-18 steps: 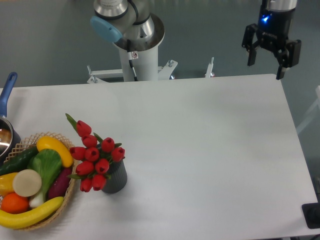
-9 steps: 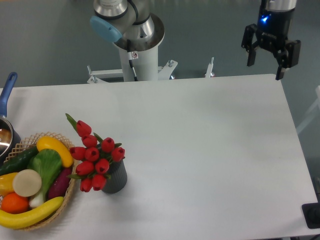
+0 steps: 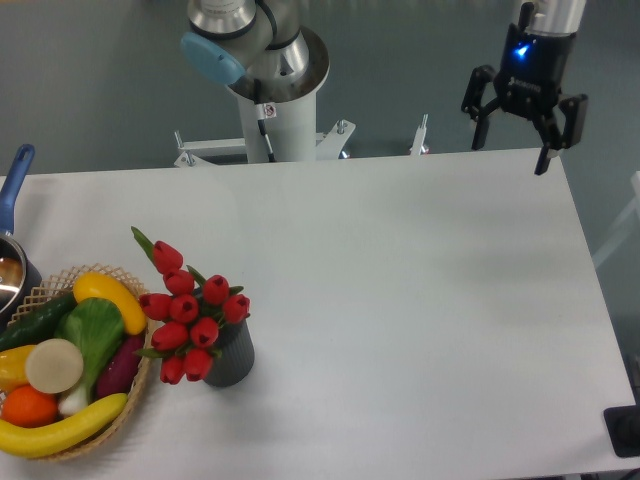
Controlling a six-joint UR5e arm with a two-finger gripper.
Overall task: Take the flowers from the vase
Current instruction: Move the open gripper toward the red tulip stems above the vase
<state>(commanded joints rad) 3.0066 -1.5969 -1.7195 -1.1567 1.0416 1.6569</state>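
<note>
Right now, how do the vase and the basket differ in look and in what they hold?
The vase is dark grey, narrow and upright; the basket is pale wicker, wide and shallow. The vase holds red tulips, which spread wider than its mouth; the basket holds mixed fruit and vegetables. The vase shows whole; the picture's left edge cuts the basket. Both stand side by side at the table's front left.

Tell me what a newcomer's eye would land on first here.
The red flowers spilling from the dark vase at the table's front left, right beside a wicker basket of bright fruit and vegetables. Then the open gripper, hanging high over the far right corner.
</note>
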